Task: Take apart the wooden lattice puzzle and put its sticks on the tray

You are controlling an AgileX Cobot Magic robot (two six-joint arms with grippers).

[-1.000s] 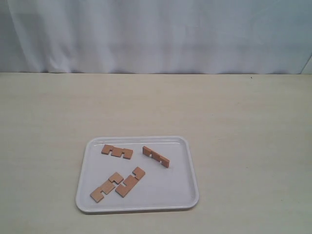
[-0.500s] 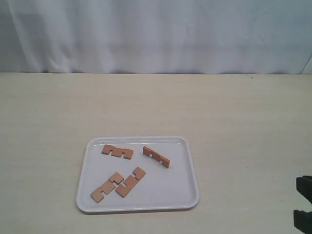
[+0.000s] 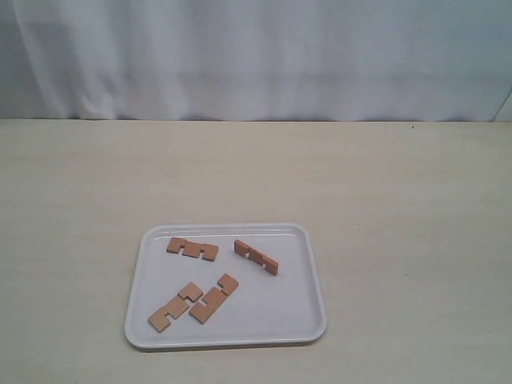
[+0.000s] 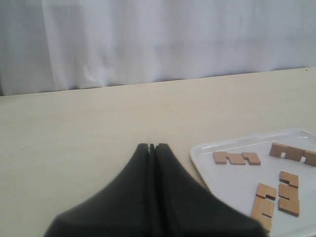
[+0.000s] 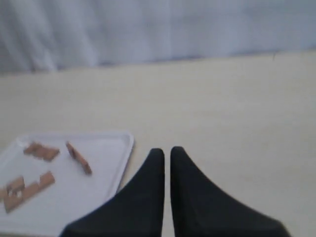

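The lattice puzzle is apart: four separate notched sticks lie on the white tray. One stick is at the tray's far left, another stick stands on edge at the far middle, and two sticks lie side by side near the front left. Neither gripper shows in the exterior view. In the left wrist view my left gripper is shut and empty, over bare table beside the tray. My right gripper is shut with a thin slit, empty, beside the tray.
The tray sits on a pale wooden table with a white curtain along the far edge. Nothing else stands on the table.
Half a second ago a dark piece of the right gripper showed at the exterior view's lower right edge; it is now out of that view. The sticks and tray have not moved.
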